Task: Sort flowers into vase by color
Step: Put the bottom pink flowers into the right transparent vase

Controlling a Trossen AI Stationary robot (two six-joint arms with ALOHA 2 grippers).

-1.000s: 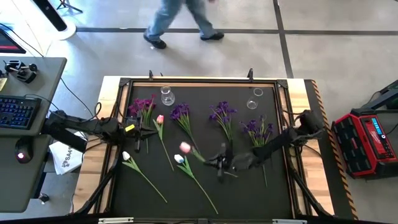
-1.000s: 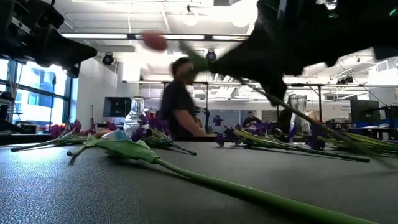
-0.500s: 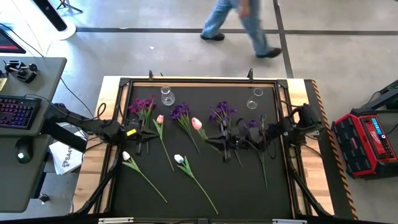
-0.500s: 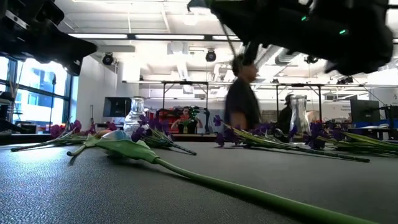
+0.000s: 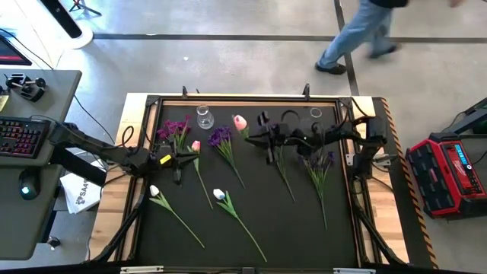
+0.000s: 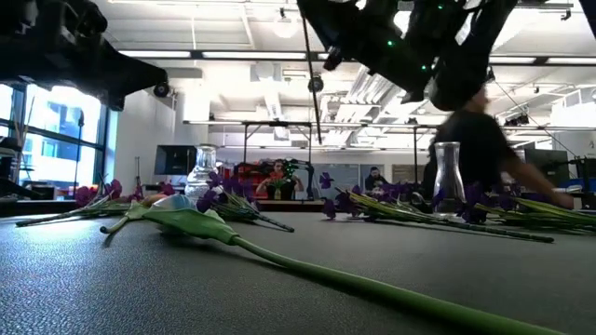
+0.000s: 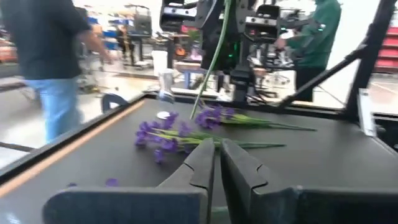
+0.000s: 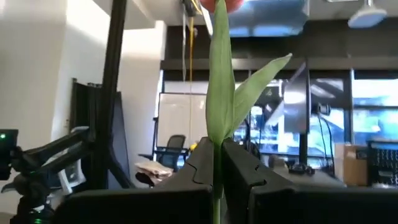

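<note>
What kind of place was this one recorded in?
Probably a robotics lab or workshop: a bare floor where a person walks past, a keyboard on a side desk, and a black-topped work table strewn with artificial flowers.

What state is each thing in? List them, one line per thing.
Right end effector: shut on the held tulip's stem, above the table.
Held tulip: pink, gripped, off the table.
Left end effector: shut, empty.
Left vase: upright, empty.
Right vase: upright, empty.
White tulips: lying flat.
Purple flowers: lying flat.
</note>
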